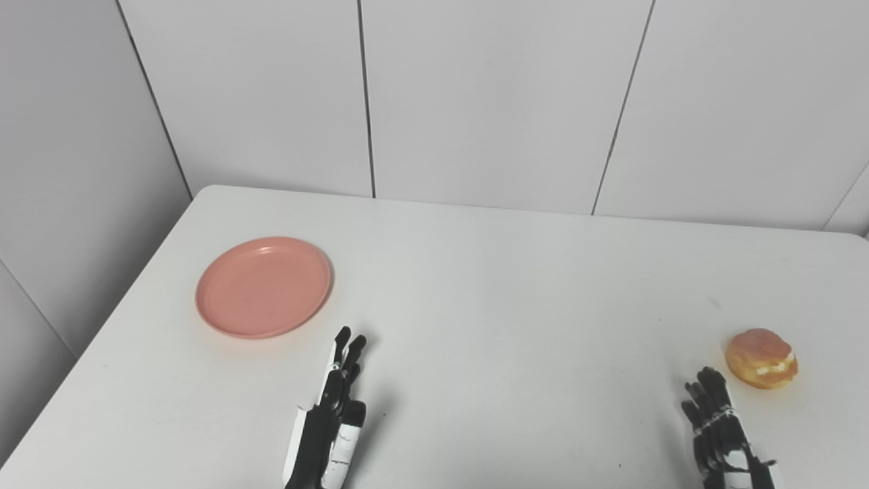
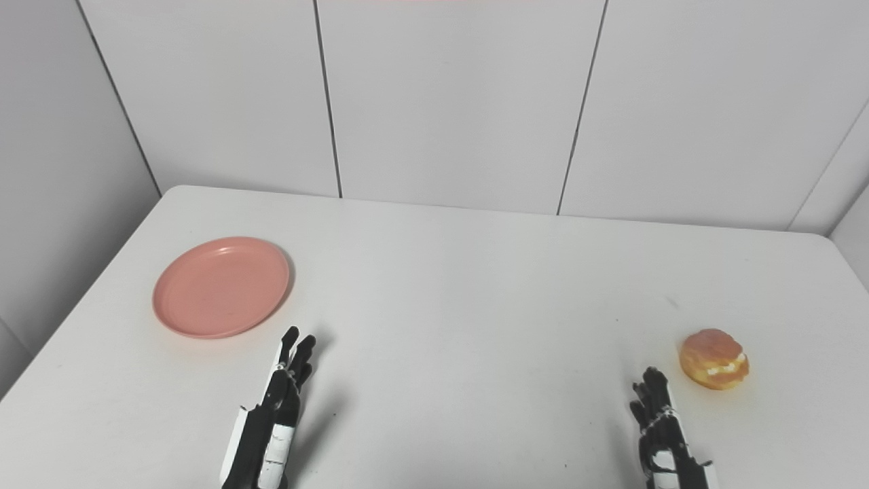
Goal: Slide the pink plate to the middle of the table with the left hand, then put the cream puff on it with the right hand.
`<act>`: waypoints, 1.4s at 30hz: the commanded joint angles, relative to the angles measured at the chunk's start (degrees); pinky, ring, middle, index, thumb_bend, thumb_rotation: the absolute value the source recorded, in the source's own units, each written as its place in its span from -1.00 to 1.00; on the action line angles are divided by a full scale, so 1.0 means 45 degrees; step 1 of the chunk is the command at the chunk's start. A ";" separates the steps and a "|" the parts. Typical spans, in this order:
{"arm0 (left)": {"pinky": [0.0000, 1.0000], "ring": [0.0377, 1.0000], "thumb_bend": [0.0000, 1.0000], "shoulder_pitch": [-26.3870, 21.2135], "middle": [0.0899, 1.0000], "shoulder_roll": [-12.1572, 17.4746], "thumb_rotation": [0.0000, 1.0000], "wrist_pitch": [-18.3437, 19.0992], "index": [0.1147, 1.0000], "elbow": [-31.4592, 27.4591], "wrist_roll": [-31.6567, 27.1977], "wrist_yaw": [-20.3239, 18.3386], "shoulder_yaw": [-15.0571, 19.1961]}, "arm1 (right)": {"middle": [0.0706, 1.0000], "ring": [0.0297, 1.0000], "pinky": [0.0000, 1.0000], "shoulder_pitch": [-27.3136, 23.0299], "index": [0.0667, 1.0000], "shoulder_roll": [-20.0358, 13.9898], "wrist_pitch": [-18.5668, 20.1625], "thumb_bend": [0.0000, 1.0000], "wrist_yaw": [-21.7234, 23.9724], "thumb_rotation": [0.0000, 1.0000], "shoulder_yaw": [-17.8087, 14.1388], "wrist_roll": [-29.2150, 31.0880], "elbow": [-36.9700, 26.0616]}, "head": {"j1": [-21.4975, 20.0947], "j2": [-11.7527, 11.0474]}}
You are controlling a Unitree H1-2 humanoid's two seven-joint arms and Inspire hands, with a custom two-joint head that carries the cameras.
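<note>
Pink plate (image 1: 263, 286) far left, cream puff (image 1: 761, 358) right, hands empty

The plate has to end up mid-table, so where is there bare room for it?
The widest bare patch is the table middle, bordered by the pink plate on the left, the cream puff on the right, and the left hand and right hand at the near edge. The only tight spot is between the right hand and the puff.
</note>
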 commanded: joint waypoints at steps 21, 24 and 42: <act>0.99 0.93 0.82 -0.1648 0.82 0.0693 0.83 0.1927 0.86 -0.1089 -0.0540 -0.0092 0.0242 | 0.97 1.00 1.00 -0.0195 0.96 0.0060 0.0652 0.54 -0.0197 0.99 0.0068 -0.0419 0.1412 | 0.0645 -0.0857; 0.98 0.91 0.85 -0.2112 0.81 0.0849 0.84 0.2262 0.83 -0.1527 -0.0278 -0.0011 0.0206 | 0.97 1.00 1.00 -0.0199 0.96 0.0053 0.0645 0.52 -0.0168 1.00 0.0071 -0.0391 0.1446 | 0.0867 -0.0936; 0.80 0.78 0.93 -0.6436 0.76 0.2698 0.77 0.2410 0.66 -0.0894 -0.0429 0.0711 0.2103 | 0.94 0.96 1.00 -0.0243 0.98 -0.0001 0.1103 0.47 -0.0249 1.00 0.0132 -0.0605 0.1336 | 0.1096 -0.0828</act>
